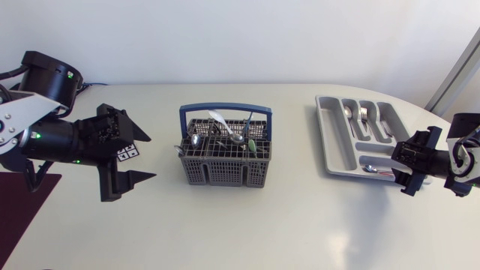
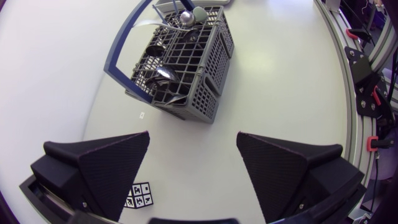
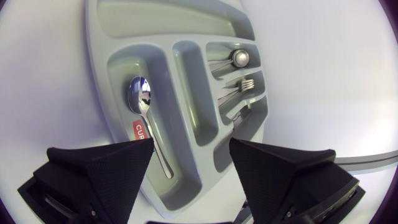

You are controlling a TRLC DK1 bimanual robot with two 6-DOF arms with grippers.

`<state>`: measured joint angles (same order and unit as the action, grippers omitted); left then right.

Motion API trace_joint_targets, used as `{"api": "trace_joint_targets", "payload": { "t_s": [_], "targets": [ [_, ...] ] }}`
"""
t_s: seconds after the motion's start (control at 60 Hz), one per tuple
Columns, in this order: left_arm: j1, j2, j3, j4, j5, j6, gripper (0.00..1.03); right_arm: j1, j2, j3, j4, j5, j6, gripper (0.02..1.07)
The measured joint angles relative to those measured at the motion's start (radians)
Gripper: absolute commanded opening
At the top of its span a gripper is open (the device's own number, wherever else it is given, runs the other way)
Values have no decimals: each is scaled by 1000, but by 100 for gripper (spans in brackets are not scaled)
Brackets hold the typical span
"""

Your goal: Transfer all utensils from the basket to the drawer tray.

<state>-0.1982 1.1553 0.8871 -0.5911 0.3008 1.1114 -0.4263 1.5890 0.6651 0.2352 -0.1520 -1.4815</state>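
Observation:
A grey wire basket [image 1: 225, 174] with a blue handle stands mid-table, holding several utensils [image 1: 225, 135], among them metal spoons and a white one. The grey drawer tray [image 1: 334, 142] lies to the right with a fork [image 1: 363, 114] and spoons in its slots. My right gripper [image 1: 403, 169] hangs open over the tray's near end. A spoon [image 3: 142, 102] lies in the tray just ahead of the open right gripper [image 3: 191, 168], touching neither finger. My left gripper [image 1: 146, 157] is open to the left of the basket, well apart from it. The left wrist view shows the basket [image 2: 205, 102] ahead of that gripper [image 2: 193, 155].
A small black-and-white marker tag [image 1: 129, 154] is stuck on the table under my left gripper, also visible beside its finger as the tag [image 2: 140, 196]. The tray's long compartment [image 3: 193, 93] holds nothing. White tabletop runs between basket and tray.

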Motion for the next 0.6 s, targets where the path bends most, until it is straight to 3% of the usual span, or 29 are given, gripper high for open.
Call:
{"api": "trace_joint_targets", "payload": {
  "t_s": [0.35,0.6],
  "targets": [
    [-105,42,-6,182,-95,105,95,230,-298,-109,-206,21,136,97],
    [-119,64,-32,256,-127,323,86,436,-480,-131,-346,64,257,97]
  ]
}}
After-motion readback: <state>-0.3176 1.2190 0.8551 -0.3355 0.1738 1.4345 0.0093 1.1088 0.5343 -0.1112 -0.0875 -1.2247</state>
